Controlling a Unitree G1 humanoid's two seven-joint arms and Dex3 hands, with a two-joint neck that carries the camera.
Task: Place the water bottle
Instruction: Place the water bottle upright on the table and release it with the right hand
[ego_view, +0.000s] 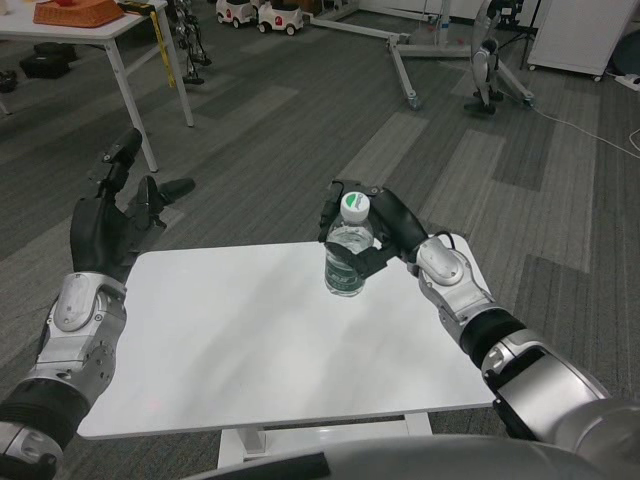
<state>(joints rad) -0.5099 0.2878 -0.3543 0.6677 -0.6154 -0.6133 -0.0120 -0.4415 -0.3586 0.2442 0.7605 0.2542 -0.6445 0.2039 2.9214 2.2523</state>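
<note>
A clear water bottle (346, 260) with a white cap stands upright near the far edge of the white table (250, 340). My right hand (378, 232) wraps around it from the right, fingers behind the neck and thumb at the front, gripping it. My left hand (110, 220) is raised over the table's far left corner, fingers spread, holding nothing.
Beyond the table is grey carpet. Another white table (95, 30) with an orange basket stands at the back left. A metal stand (410, 60) and a small robot (487, 65) are at the back right.
</note>
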